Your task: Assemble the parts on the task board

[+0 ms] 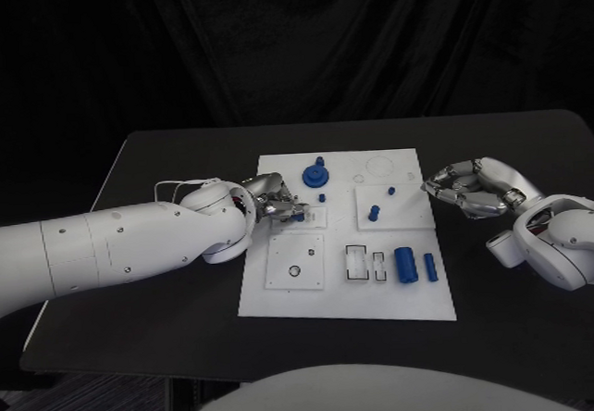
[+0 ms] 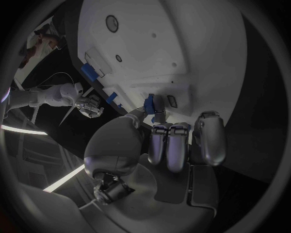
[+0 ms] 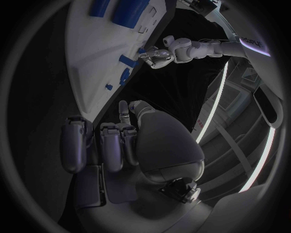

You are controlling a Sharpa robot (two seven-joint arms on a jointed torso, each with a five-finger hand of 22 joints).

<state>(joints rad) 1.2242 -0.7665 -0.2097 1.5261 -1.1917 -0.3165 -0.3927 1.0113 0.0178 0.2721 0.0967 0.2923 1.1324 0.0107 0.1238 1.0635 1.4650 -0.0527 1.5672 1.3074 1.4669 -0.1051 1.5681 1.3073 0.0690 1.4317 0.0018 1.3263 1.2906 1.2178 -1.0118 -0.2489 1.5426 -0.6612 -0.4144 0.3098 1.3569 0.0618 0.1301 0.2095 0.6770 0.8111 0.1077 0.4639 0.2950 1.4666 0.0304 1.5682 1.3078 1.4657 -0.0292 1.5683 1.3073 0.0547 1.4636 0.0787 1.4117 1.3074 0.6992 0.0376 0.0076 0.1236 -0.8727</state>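
The board is a white plate lying flat in the middle of the black surface. It carries several blue parts. A round gear-like part with a small peg beside it sits near the board's far edge. A short peg stands just nearer than that. On a raised white square toward the board's right side stand a slanted blue pin and a smaller peg. Near the board's near right corner lie a thick blue cylinder and, just beside it, a thinner blue bar. Left of the cylinder are two narrow dark-outlined slots, and left of those a square plate with a round hole.

The left hand hangs over the board's left side, its fingers closed together on a small blue part, pinched at the fingertips just above a small white square.

The right hand hovers just off the board's right edge, fingers curled in with nothing in them.

Dark curtains hang behind the surface.
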